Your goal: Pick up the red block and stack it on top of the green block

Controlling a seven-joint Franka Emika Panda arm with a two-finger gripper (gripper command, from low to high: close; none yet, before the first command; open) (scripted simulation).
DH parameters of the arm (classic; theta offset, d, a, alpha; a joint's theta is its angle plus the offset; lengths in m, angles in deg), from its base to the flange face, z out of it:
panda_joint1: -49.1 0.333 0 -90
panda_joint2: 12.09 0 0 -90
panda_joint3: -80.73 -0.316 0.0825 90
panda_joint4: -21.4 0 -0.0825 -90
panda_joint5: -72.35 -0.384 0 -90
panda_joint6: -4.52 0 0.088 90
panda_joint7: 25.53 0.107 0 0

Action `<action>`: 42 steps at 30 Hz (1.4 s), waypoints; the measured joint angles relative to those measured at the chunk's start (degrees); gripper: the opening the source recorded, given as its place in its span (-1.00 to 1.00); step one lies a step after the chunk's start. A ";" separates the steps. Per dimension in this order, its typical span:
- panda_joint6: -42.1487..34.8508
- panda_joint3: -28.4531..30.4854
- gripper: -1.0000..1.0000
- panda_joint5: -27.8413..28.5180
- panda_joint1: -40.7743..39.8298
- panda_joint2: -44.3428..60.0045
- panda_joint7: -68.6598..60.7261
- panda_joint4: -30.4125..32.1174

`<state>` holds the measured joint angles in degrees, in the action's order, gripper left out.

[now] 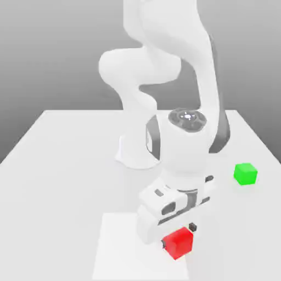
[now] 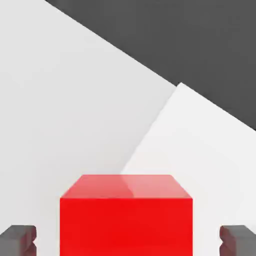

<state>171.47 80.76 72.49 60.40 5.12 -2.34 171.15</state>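
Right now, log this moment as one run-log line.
gripper: open, straddling red block | fingers: gaps either side | green block: apart on table, bare top

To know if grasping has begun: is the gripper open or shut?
Open. In the hand view both fingertips stand apart from the red block, with gaps on either side.

A flat white table [image 1: 66, 164] is seen in the exterior view, and the robot's white base [image 1: 137, 156] is mounted on it toward 12 o'clock. The green block [image 1: 245, 174] is rested directly on the tabletop at about 3 o'clock, well apart from the rest. A brighter white square patch [image 1: 118, 252] is laid on the surface at 6 o'clock, with the red block [image 1: 179, 242] seen over its 3 o'clock edge.
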 joint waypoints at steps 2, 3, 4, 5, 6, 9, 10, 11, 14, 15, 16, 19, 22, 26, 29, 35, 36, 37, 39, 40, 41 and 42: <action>-0.03 -0.01 -1.00 0.05 -0.02 0.00 0.05 0.00; -0.05 -0.02 -1.00 0.09 -0.03 0.00 0.08 0.00; 0.58 -0.07 -1.00 0.07 -0.08 0.72 0.06 -0.10; 0.01 -0.10 -1.00 0.09 -0.11 0.04 0.06 0.00; -1.16 -0.13 -1.00 0.11 -0.14 -1.33 0.06 0.21; -5.93 -0.21 -1.00 0.07 -0.21 -6.94 0.02 1.04; -7.66 -0.24 -1.00 0.01 -0.23 -8.97 -0.02 1.35; -8.95 -0.62 -1.00 -0.39 -0.06 -10.64 0.15 1.67; -10.41 -3.43 -1.00 -3.80 3.36 -13.38 2.07 2.58; -10.72 -4.26 -1.00 -4.98 4.72 -14.16 2.86 2.89; -11.01 -5.03 -1.00 -6.11 6.03 -14.92 3.72 3.19; -11.82 -7.70 -1.00 -9.05 9.30 -17.15 6.67 4.12; -12.56 -9.20 -1.00 -11.29 13.56 -19.31 10.14 5.07; -13.38 -11.76 -1.00 -13.24 17.90 -21.99 15.51 6.39; -13.88 -14.29 -1.00 -14.15 20.28 -23.81 19.92 7.42; -14.54 -20.54 -1.00 -14.96 24.78 -26.74 29.45 9.60; -14.61 -21.41 -1.00 -14.89 25.67 -27.11 31.17 9.97; -14.64 -22.51 -1.00 -14.80 26.33 -27.45 32.92 10.36; -14.69 -24.58 -1.00 -14.46 27.72 -28.01 36.51 11.14; -14.68 -25.73 -1.00 -14.25 28.28 -28.24 38.33 11.54; -14.67 -26.96 -1.00 -14.04 28.74 -28.44 40.16 11.94; -14.64 -28.13 -1.00 -13.73 29.23 -28.59 42.04 12.34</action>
<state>156.83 52.63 58.75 89.63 -23.47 39.71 183.48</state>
